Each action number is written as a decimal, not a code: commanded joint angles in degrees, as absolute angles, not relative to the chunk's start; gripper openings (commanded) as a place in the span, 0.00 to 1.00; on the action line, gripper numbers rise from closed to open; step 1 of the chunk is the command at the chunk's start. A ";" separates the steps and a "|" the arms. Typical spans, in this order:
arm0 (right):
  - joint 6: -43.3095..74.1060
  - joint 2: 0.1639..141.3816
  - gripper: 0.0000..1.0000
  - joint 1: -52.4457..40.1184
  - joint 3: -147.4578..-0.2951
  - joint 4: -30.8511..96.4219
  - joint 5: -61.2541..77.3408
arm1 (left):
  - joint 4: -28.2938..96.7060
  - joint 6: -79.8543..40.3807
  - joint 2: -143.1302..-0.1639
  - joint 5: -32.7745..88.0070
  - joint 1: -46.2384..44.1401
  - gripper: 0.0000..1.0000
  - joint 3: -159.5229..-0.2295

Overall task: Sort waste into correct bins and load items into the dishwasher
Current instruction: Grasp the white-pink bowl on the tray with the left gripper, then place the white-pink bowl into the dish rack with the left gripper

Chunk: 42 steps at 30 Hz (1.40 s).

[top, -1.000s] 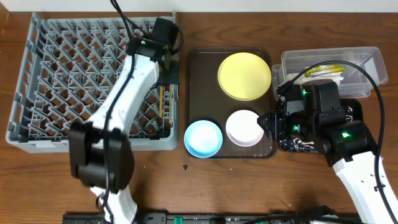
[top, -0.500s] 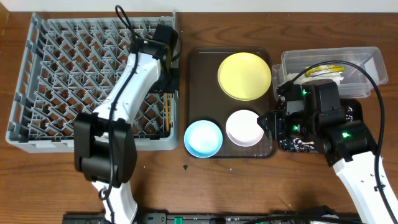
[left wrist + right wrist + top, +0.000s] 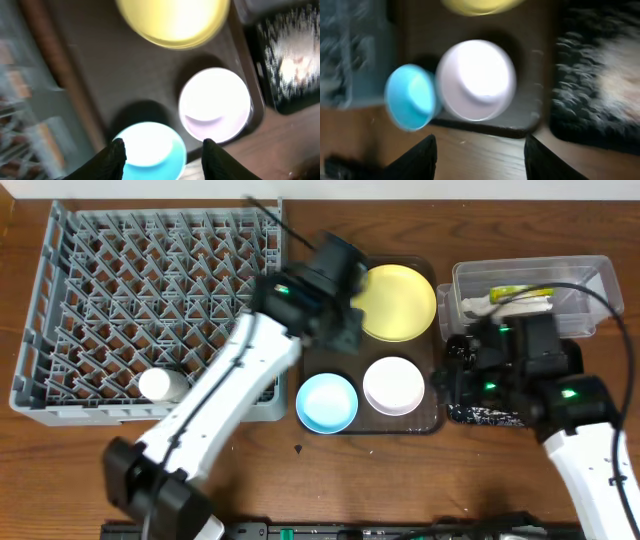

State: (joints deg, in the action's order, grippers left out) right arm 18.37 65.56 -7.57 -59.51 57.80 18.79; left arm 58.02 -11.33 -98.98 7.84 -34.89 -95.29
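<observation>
The grey dish rack [image 3: 100, 280] fills the left and holds a white cup [image 3: 160, 385] at its front. The yellow plate [image 3: 400, 305], light blue bowl [image 3: 327, 402] and white bowl [image 3: 393, 385] sit on the brown tray [image 3: 352, 370]. My left gripper [image 3: 345, 330] is open and empty above the tray; in its wrist view the jaws [image 3: 164, 150] frame the light blue bowl [image 3: 147, 147]. My right gripper [image 3: 452, 380] is open and empty by the tray's right edge, and its jaws [image 3: 479, 150] hang just to the right of the white bowl [image 3: 476, 80]. The chopsticks are hidden.
A clear tub [image 3: 590, 280] at the back right holds the green-yellow wrapper [image 3: 520, 293] and a white tissue [image 3: 478, 305]. The black tray [image 3: 480, 417] with rice crumbs lies under my right arm. My left arm crosses the rack's front right corner.
My left arm swung from the rack's right edge to above the brown tray, uncovering the white cup. My right arm shifted slightly to the right.
</observation>
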 commanded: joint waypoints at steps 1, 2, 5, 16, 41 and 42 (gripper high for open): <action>21.61 64.23 0.56 1.04 -59.92 59.92 17.19 | 56.84 -10.59 -103.68 8.40 -37.01 0.50 -93.06; 21.30 64.01 0.56 3.55 -59.92 60.62 17.17 | 56.53 -11.07 -104.84 8.49 -37.36 0.50 -93.06; 21.15 63.75 0.60 10.76 -59.92 61.91 17.17 | 55.57 -11.25 -108.57 10.76 -37.87 0.51 -93.06; 21.17 63.75 0.86 17.61 -59.92 62.43 17.17 | 50.17 -9.23 -123.55 20.01 -38.61 0.42 -93.06; 21.17 63.75 0.86 17.61 -59.92 61.12 17.19 | 65.71 -10.17 -98.43 -45.78 -29.76 0.07 -98.39; 21.17 63.75 0.86 17.61 -59.92 61.08 17.17 | 66.39 -10.17 -98.72 -50.30 -28.97 0.07 -97.91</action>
State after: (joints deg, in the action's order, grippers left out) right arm 20.86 64.42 17.04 -59.51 61.41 16.93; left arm 64.27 -10.28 -96.44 -24.84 -31.20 -99.00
